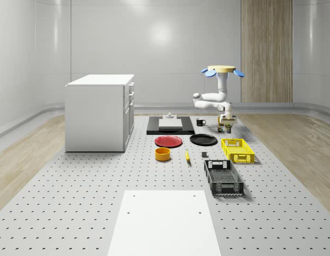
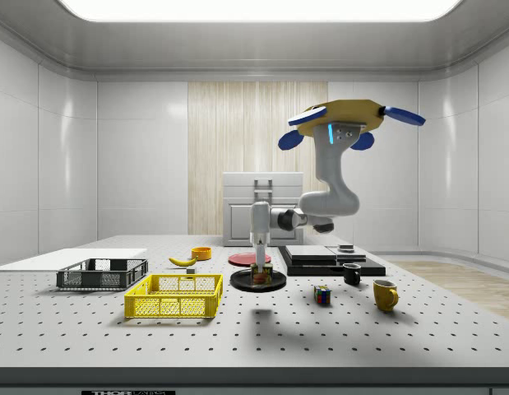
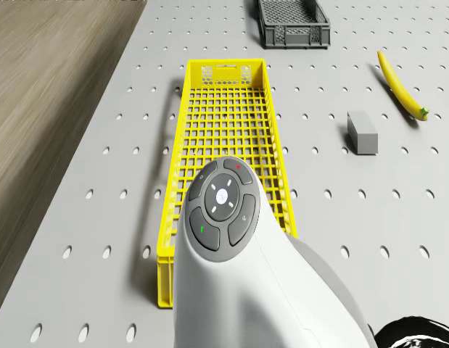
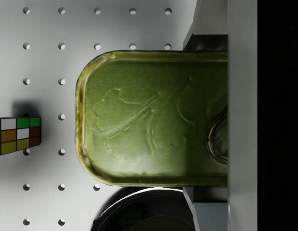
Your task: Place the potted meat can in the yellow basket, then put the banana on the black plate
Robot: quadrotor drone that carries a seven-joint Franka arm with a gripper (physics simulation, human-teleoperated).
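Gripping the potted meat can (image 4: 153, 118), gripper (image 1: 226, 127) sits mid-right in the whole-scene view, drone (image 1: 222, 70) hovering above; next: carry it over the yellow basket (image 1: 238, 150).

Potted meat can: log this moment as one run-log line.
drone: hovering beside yellow basket | claw: shut on potted meat can, low near black plate | banana: on table

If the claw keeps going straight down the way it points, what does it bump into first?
Probably the potted meat can: the claw points straight down at its green lid. How near it is can't be told.
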